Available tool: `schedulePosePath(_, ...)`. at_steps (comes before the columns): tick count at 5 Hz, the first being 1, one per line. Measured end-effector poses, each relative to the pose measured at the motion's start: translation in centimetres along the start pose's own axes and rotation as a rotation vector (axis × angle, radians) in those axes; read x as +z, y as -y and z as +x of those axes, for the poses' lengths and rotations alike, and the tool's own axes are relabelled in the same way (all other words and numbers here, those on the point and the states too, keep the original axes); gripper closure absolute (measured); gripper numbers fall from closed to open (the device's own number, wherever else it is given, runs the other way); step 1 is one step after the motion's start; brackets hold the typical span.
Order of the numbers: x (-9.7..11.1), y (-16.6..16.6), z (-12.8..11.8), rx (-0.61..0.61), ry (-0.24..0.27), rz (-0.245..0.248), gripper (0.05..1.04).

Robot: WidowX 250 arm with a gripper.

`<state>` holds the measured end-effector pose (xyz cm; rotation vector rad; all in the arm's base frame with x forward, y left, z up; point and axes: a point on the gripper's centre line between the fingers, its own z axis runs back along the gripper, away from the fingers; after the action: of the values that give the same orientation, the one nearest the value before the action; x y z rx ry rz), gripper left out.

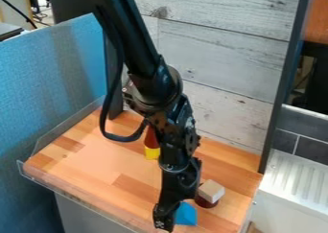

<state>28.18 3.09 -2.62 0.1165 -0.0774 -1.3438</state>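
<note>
Backboard: I see pale grey wood planks (224,59) standing upright behind the work, with a dark upright edge on the right.
Blue panel: it runs along the left side (45,78), beyond the clear rim (64,122) of the desk.
Desk: striped wood (96,162), carrying all the blocks I can make out.
Arm: my black arm (152,78) comes in from the top and hangs down over the desk, a cable (110,117) looping off its left side in the view. It hides a strip of the work from me.
Gripper: it is low at the front of the desk (164,219), pointing down. I cannot tell whether it is released or clenched, nor whether it has hold of anything.
Blue block: on the desk at the front (186,215), right by the gripper and partly hidden behind it. I can't tell whether they touch.
Yellow block and red piece: farther back, the red piece (151,138) appears to stand on the yellow block (152,153), both partly behind the arm.
Dark red block and pale cube: the pale cube (211,191) sits on the dark red block (206,202), just beyond the blue block and to its right.
Step in hand: I judge this to be close work at the blue block, down at desk height.
Move from here: it calls for a check of the grip and a path clear of the pale cube, which a sideways brush could topple.
</note>
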Motion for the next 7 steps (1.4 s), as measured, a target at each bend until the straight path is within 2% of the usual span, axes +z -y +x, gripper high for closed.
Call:
schedulePosePath(2,0.9,-2.0,0.6,0.083,0.026,0.023,0.082)
schedulePosePath(6,-2.2,-1.2,0.6,0.136,-0.016,-0.015,0.082)
schedulePosePath(7,-2.6,-1.3,1.0,0.154,-0.006,-0.008,0.133)
